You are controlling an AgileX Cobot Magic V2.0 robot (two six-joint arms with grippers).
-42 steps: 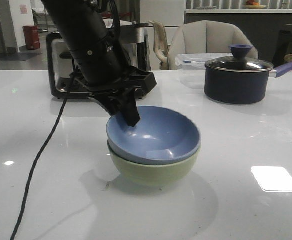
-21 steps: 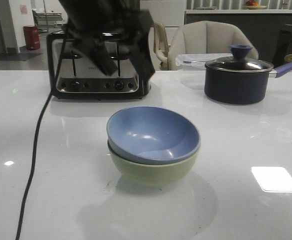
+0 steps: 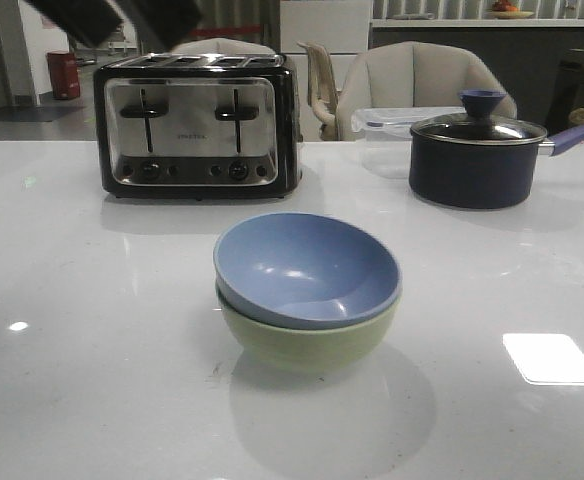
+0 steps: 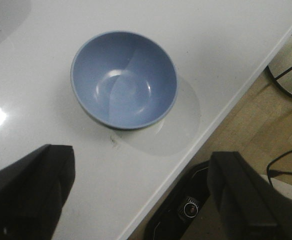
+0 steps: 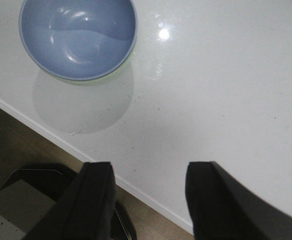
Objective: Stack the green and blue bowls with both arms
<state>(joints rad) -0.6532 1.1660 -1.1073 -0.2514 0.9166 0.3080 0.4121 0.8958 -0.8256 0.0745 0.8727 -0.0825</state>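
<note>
The dusty blue bowl (image 3: 307,268) sits nested inside the pale green bowl (image 3: 307,345) at the middle of the white table, with nothing touching either. From the left wrist view the blue bowl (image 4: 123,80) lies well away from my left gripper (image 4: 141,200), which is open and empty above the table's front edge. My right gripper (image 5: 153,200) is also open and empty over the table edge, apart from the blue bowl (image 5: 78,37), with a sliver of the green bowl (image 5: 122,66) showing under its rim. In the front view only a blurred dark part of the left arm (image 3: 112,15) shows at the top left.
A chrome and black toaster (image 3: 197,125) stands at the back left. A dark lidded saucepan (image 3: 477,155) with a purple handle is at the back right, with a clear plastic container (image 3: 387,125) behind it. The table edge (image 4: 221,115) runs above the robot base (image 4: 188,210).
The left gripper, which was at the blue bowl's rim, has let go and risen up and to the left, almost out of the front view. The stacked bowls have not moved.
</note>
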